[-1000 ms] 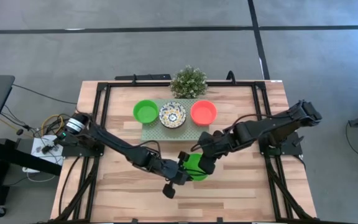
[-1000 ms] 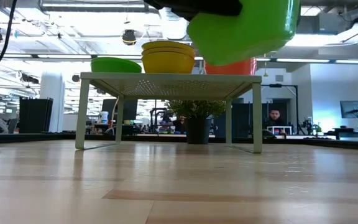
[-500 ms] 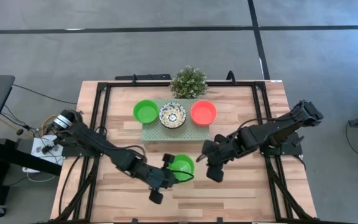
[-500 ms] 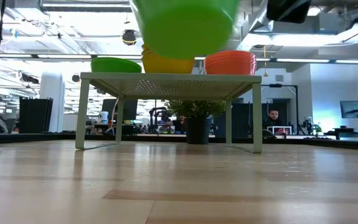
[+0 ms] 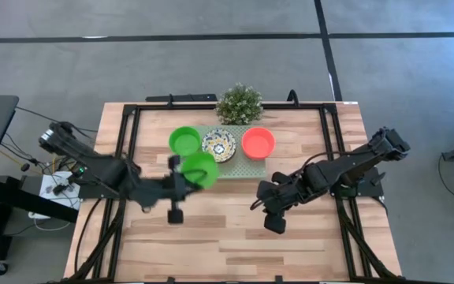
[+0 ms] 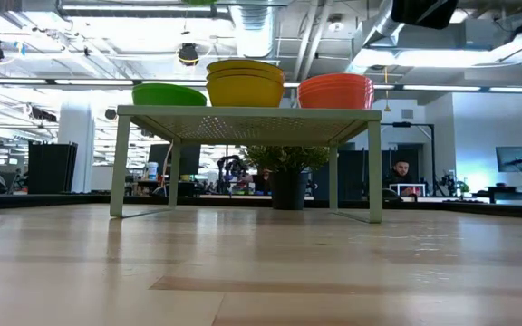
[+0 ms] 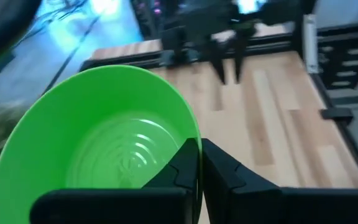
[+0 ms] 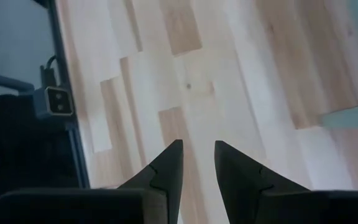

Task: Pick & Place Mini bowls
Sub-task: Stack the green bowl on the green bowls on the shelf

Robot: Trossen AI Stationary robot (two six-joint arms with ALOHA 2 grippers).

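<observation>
Above wooden table, green mini bowl tilted in left tool

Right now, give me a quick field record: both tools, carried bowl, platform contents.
left tool: shut on green bowl's rim, near the platform's front left corner
carried green bowl: in the air, overlapping the platform's front edge in the high view
right tool: open, empty, over bare table right of centre
platform: green bowl, patterned stack, orange-red stack
plant: behind platform
</observation>
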